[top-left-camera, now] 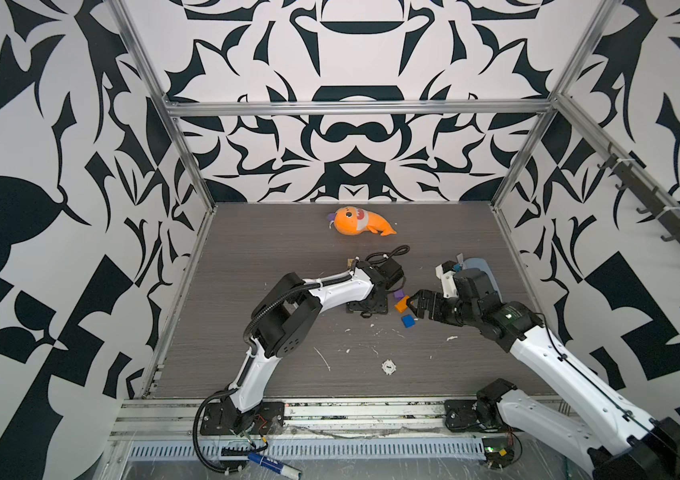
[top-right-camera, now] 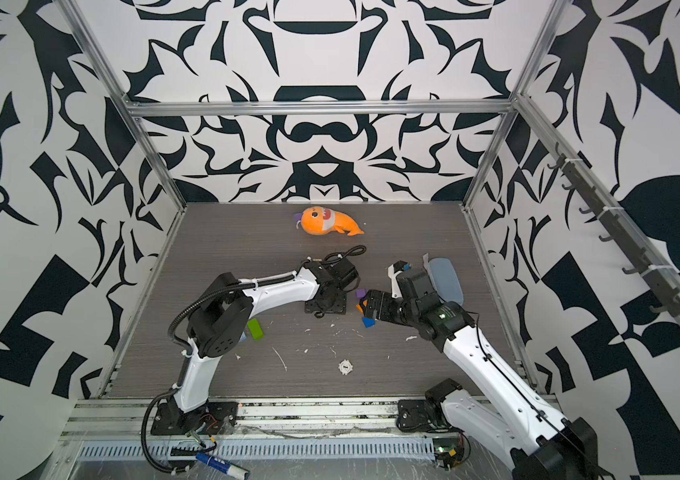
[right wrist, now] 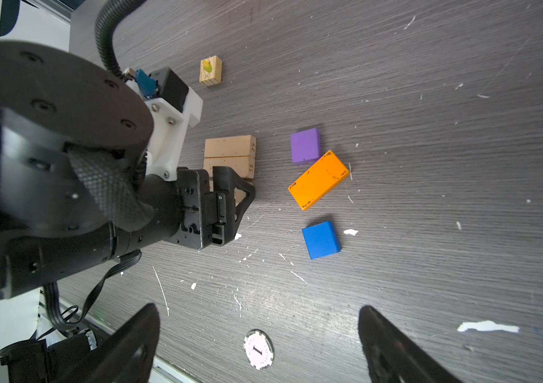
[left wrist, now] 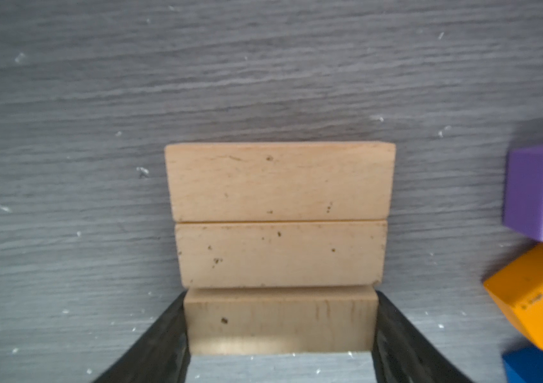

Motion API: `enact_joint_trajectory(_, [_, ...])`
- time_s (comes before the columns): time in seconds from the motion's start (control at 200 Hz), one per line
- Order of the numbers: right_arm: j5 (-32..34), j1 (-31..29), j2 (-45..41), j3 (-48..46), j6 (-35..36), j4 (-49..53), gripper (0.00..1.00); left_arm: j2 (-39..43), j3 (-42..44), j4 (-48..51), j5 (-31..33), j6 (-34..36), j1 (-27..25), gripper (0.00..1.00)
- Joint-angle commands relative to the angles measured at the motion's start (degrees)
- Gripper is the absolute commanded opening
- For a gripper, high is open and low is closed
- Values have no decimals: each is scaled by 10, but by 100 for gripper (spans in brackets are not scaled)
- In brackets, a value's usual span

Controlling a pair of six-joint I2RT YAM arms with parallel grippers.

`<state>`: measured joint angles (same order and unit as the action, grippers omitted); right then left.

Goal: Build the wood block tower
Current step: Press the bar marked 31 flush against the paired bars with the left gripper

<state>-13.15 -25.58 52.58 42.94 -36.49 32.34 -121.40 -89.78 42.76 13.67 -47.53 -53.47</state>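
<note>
Tan wood bar (left wrist: 280, 325) clamped end to end in my left end effector (left wrist: 280, 298).
It lies parallel against two laid tan bars (left wrist: 280, 182) on the table (left wrist: 64, 132); my right end effector (right wrist: 258, 310) hangs open, nearer the orange brick (right wrist: 318, 180).

A robotics lab cell: aluminium rails (top-left-camera: 354, 107) are enclosing black-and-white patterned walls (top-left-camera: 39, 124), and a left arm (top-left-camera: 259, 365) and right arm (top-left-camera: 558, 365) are sitting bolted at the worktop's (top-left-camera: 288, 257) front edge.

tan bar (left wrist: 280, 318) bare speckled wood; orange brick (right wrist: 318, 180) matt paint, scuffed
</note>
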Motion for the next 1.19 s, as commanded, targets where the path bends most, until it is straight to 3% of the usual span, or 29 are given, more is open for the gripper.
enact_joint_trajectory(0.0, [-4,3,-3,13,0,-10,97,-23,-15,23,7,-2,5,68])
enact_joint_trajectory(1.19, [-7,3,-3,12,0,-10,97,-28,-11,22,10,1,10,70])
